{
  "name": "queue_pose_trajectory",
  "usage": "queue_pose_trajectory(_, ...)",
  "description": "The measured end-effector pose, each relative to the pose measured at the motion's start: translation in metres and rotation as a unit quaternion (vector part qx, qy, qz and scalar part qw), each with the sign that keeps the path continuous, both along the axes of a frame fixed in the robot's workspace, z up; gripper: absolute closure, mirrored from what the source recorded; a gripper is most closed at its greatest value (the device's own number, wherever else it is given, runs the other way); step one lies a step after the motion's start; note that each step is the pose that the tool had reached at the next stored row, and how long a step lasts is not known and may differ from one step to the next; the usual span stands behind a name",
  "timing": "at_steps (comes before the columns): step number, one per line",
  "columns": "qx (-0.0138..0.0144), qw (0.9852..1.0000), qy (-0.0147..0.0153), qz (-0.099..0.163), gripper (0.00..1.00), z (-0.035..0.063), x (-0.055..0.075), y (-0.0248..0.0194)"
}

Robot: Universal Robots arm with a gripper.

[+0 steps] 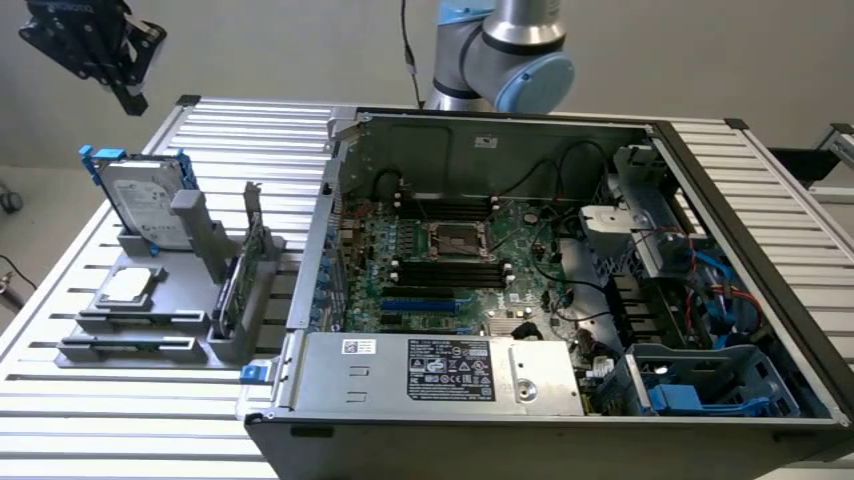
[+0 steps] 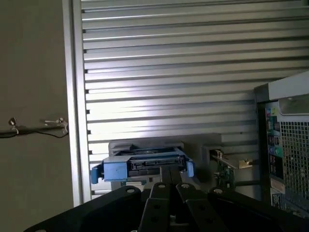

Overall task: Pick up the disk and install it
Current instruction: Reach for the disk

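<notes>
Closest to us in the wrist view, our fingers (image 2: 162, 186) are pressed together and hold nothing. Beyond them the disk (image 2: 142, 166) stands upright (blue carrier edge facing us) in a grey holder (image 1: 200, 235) on the slatted bench (image 2: 169, 72). Farther off, toward the exterior view's right, the open computer case (image 1: 747, 200) lies on its side.

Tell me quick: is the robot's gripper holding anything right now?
Gripper: jaws closed, holding nothing, well clear of the disk, which stands in its grey holder.
</notes>
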State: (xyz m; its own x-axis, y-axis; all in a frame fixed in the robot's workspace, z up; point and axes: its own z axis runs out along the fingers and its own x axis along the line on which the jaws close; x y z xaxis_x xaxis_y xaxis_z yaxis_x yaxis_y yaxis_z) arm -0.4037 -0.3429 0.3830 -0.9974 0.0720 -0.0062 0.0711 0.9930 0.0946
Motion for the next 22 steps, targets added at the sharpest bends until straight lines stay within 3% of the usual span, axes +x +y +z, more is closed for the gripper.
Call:
queue_pose_trajectory(11, -0.0012, 1.0, 0.0, 0.007, 0.89, -0.0034, -0.028, 0.016)
queue_pose_trajectory(15, -0.0017, 1.0, 0.0003, 0.008, 0.89, -0.0075, -0.043, 0.0166)
queue_pose_trajectory(18, -0.0026, 0.9999, 0.0035, 0.014, 0.89, -0.0091, -0.046, 0.0166)
queue_pose_trajectory(22, -0.0106, 0.9994, 0.0104, 0.033, 0.89, -0.0098, -0.046, 0.0166)
